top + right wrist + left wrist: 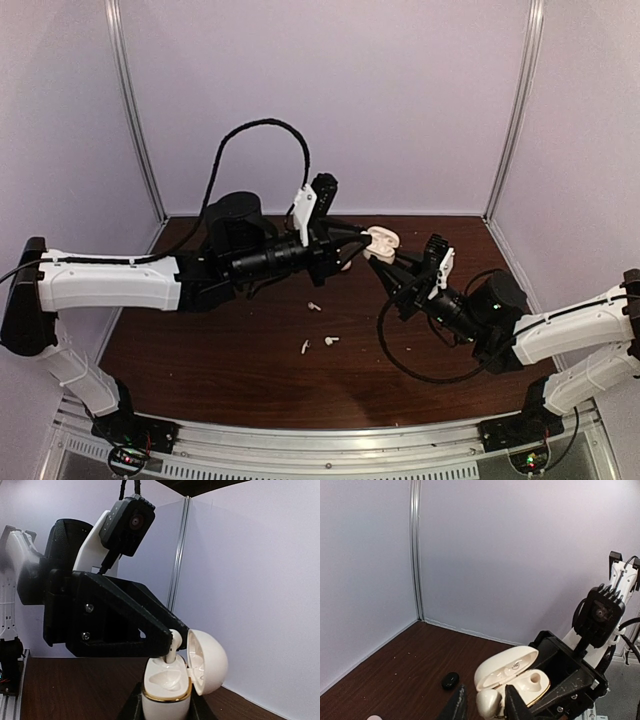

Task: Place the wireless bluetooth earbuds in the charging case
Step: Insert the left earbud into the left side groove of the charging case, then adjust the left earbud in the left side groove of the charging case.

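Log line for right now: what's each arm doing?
right fingers: shut on open charging case, held above table | left fingers: around white earbud at case slot, grip unclear | loose earbuds: on table

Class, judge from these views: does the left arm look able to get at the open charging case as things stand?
Probably yes. The right pincer holds the charging case with its lid swung open, and the left pincer is at its mouth with a white earbud; nothing stands between.
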### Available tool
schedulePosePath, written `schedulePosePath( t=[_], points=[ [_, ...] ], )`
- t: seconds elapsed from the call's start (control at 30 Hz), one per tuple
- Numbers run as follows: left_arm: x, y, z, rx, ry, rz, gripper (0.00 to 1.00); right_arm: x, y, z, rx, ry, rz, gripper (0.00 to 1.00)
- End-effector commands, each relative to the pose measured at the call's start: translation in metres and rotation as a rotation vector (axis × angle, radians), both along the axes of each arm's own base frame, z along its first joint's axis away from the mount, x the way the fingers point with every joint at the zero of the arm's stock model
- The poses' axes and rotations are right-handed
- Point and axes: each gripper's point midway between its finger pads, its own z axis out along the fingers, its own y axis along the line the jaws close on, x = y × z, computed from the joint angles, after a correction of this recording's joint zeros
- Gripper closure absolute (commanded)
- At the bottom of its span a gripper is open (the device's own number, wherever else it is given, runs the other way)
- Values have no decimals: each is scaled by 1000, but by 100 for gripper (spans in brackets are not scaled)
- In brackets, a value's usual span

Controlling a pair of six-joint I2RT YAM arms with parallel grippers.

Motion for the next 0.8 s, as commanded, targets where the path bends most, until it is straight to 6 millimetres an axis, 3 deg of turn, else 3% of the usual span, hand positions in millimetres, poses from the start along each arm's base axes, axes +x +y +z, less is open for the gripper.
schedulePosePath(
  t=[0.0,0.23,0.47,0.57,0.77],
  points=[
    [2,-5,-3,28,2,0,68,-7,-10,21,74,-39,-5,100],
    [-18,4,12,44,-81,-74,43,-6,-10,12,56,-1,0,100],
    [-41,25,9,129,-179,-141,23,-12,-8,1,9,53,65,100],
    [-48,40,7,163,-235,-137,4,-21,-6,-2,-19,67,137,100],
    [-60,65,5,218,-371,-138,2,-54,1,-6,-107,86,380,100]
  ],
)
